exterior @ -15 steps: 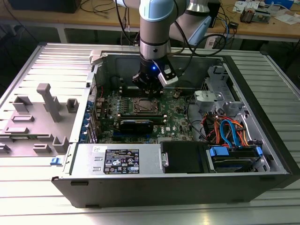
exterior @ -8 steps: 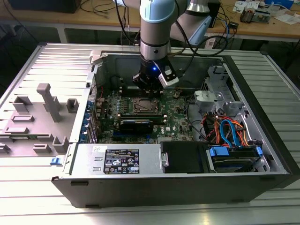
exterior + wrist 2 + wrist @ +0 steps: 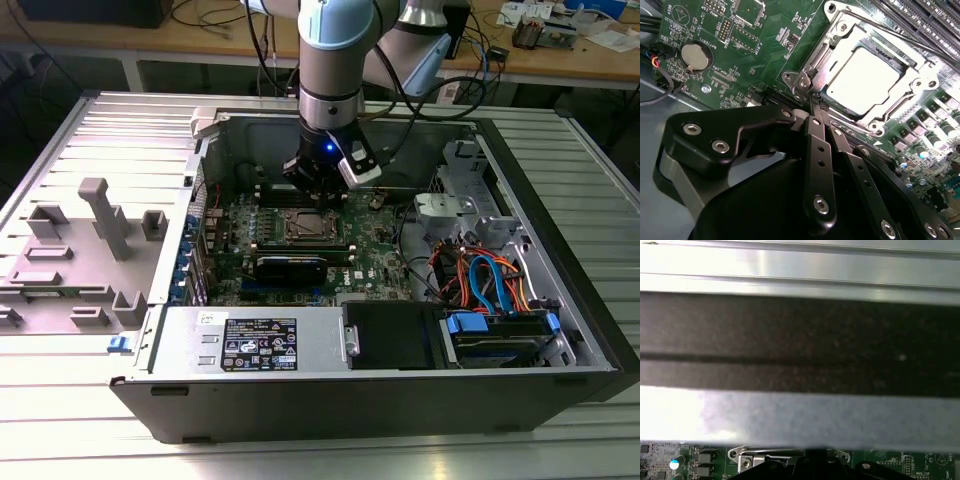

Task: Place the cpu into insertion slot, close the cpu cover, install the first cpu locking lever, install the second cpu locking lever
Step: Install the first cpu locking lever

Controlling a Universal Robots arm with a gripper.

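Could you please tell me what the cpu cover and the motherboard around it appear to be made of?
The cpu cover looks like stamped bare metal, silvery and glossy: bright highlights run along its bent edges. The motherboard looks like green lacquered circuit-board laminate, slightly shiny, with fine pale print and solder points; likely, not certain.

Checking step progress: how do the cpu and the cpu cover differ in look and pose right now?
The cpu is a solid, matte pale-grey square. The cpu cover is a shiny silver frame with a large window. The cpu sits in the middle and shows through that window, while the cpu cover rings it, lying down around its edges. Both are square and lie flat, with their edges parallel.
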